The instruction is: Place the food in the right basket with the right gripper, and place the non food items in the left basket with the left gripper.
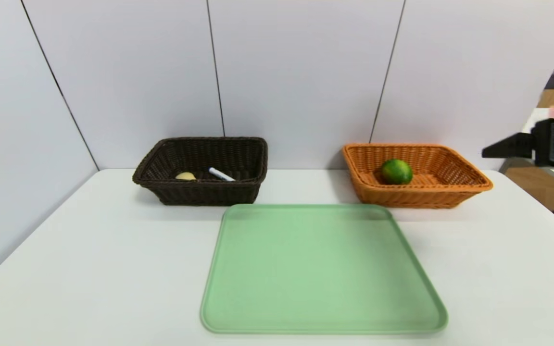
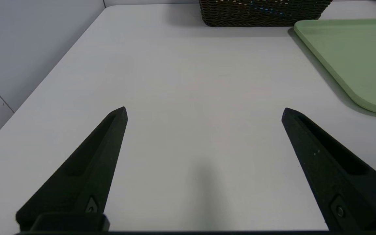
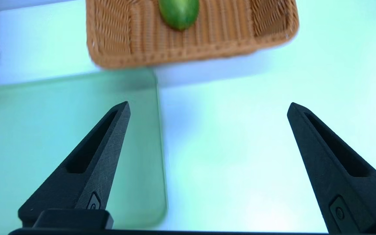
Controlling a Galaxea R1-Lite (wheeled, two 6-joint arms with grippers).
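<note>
Centrally, a bare green tray [image 1: 322,269] is laid on the white table [image 1: 89,269], just before both baskets. The lime [image 1: 396,171] is held in the right basket [image 1: 464,185]; the spoon-spatula [image 1: 185,176] and marker [image 1: 221,174] are held in the left basket [image 1: 195,194]. The right gripper [image 3: 207,107] is seen wide open and empty, raised beside its basket; the left gripper [image 2: 204,111] is likewise spread empty above bare table.

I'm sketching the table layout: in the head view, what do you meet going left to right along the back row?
Dark brown basket, holding the yellow spoon head then the white marker → orange basket with the lime → right gripper, jaws open, at the picture's right edge.
</note>
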